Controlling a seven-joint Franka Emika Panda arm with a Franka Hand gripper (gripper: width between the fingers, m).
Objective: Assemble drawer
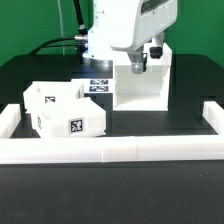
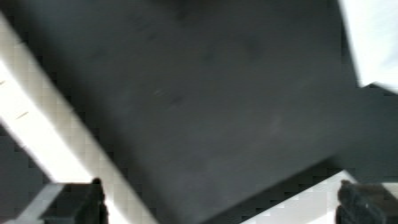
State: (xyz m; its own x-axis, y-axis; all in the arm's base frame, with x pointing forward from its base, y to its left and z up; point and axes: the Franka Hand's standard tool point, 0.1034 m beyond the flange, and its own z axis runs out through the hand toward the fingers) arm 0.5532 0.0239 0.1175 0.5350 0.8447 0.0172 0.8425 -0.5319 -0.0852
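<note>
The drawer's tall white housing stands upright at the back, right of centre in the exterior view. Two small open-top white trays lie at that view's left, one behind and one in front showing a black-and-white tag. My gripper hangs at the housing's top edge. In the wrist view my gripper is open, its dark fingertips far apart with dark surface and white pieces between them. A white edge runs diagonally next to one fingertip. I cannot tell whether the fingers touch the housing.
The marker board lies flat behind the trays. A low white wall strip borders the black table in front, with short arms at the exterior view's left and right.
</note>
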